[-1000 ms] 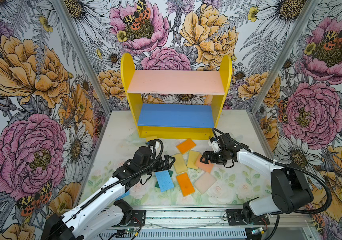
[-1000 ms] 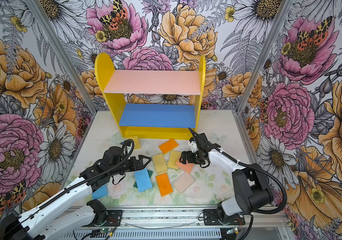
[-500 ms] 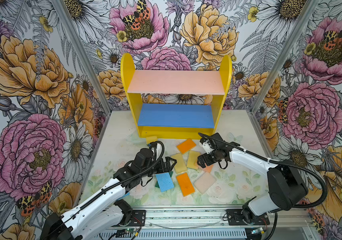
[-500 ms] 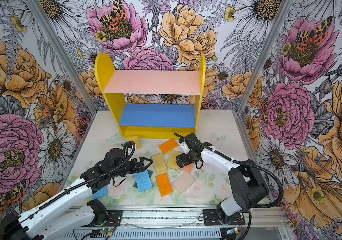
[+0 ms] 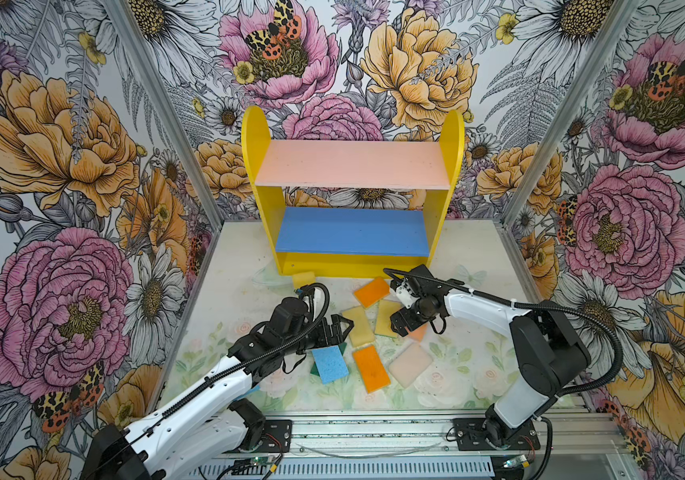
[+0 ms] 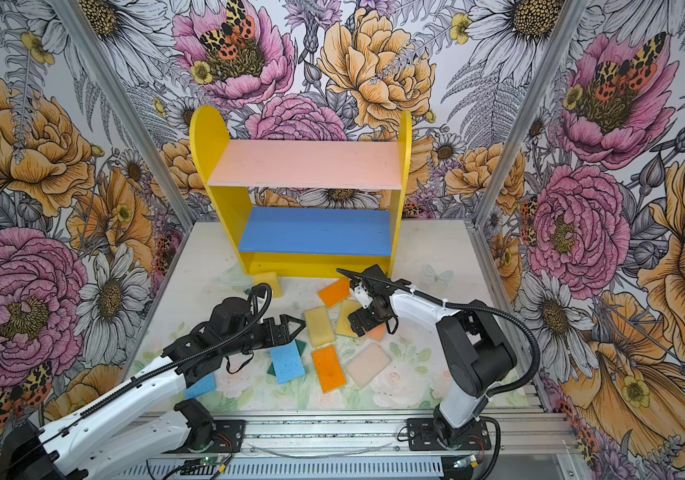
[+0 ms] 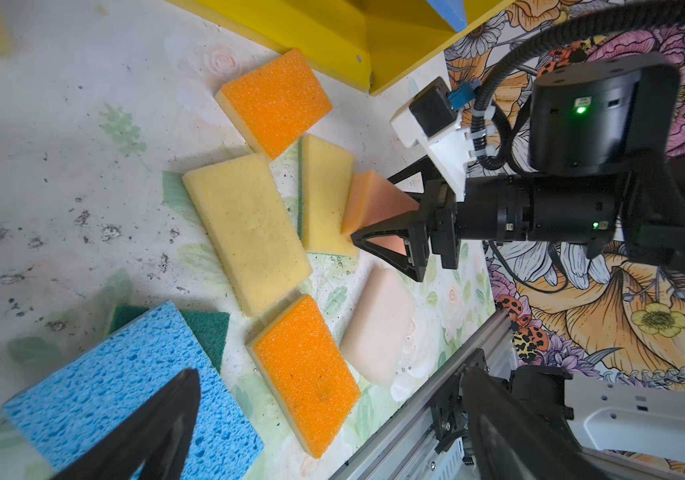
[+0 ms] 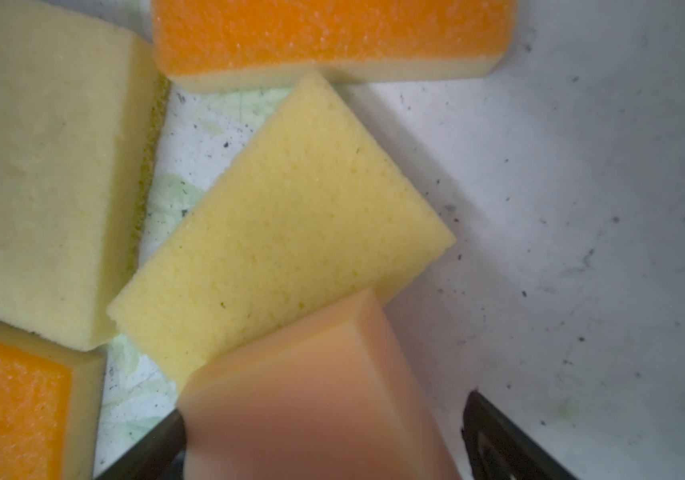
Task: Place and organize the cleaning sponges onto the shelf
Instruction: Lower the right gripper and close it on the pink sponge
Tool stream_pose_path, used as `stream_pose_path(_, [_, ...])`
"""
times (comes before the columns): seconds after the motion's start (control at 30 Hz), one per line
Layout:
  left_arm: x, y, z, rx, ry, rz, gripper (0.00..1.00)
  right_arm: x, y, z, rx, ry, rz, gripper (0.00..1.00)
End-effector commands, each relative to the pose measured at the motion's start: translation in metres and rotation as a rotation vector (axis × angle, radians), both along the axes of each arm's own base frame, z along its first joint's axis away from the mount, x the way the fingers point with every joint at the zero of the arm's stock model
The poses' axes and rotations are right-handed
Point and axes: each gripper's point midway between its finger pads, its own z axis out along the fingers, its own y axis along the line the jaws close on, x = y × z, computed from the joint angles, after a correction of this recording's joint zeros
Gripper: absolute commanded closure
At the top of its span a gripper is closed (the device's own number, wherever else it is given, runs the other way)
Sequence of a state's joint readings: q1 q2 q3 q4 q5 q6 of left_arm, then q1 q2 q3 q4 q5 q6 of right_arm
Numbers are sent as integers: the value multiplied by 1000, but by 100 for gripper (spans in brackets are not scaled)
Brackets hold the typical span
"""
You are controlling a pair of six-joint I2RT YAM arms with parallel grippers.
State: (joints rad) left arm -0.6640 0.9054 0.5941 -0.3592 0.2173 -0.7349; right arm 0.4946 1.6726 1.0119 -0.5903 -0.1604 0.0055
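right gripper point(image 7: 378, 210): jaws wide, straddling peach-pink sponge point(image 8: 311, 395) across its short side; one jaw at its edge, a gap at the other; not clamped.
peach-pink sponge: mid table point(image 5: 469, 257), long axis along the gripper's reach, its end overlapping yellow sponge point(image 8: 282, 232).
shelf point(image 5: 353, 239): table's far edge, beyond right gripper, the nearer arm; both boards bare.
left gripper point(image 5: 338, 332): spread wide, empty, over blue sponge point(image 5: 329, 363).
hidden: peach-pink sponge mostly under gripper in both top views; lifted or resting, can't tell.

Top views overlook the shelf point(image 5: 353, 164); wrist cameras sit seemingly close.
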Motion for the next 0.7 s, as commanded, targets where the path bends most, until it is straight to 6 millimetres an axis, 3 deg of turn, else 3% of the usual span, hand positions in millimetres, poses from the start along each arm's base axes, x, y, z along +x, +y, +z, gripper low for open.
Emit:
stream_pose_path(0.0, [5, -3, 3, -1, -10, 10, 1, 11, 1, 9, -16, -47, -8, 10])
stream_pose_path(0.2, [8, -4, 0, 12, 0, 14, 1, 17, 1, 30, 11, -98, -50, 28])
stream_pose_path(0.5, [10, -9, 8, -35, -8, 30, 1, 26, -3, 90, 177, -173, -188, 30])
stream_pose_path(0.67, [10, -32, 35, -209, -99, 23, 1, 22, 17, 131, 425, -91, -335, 28])
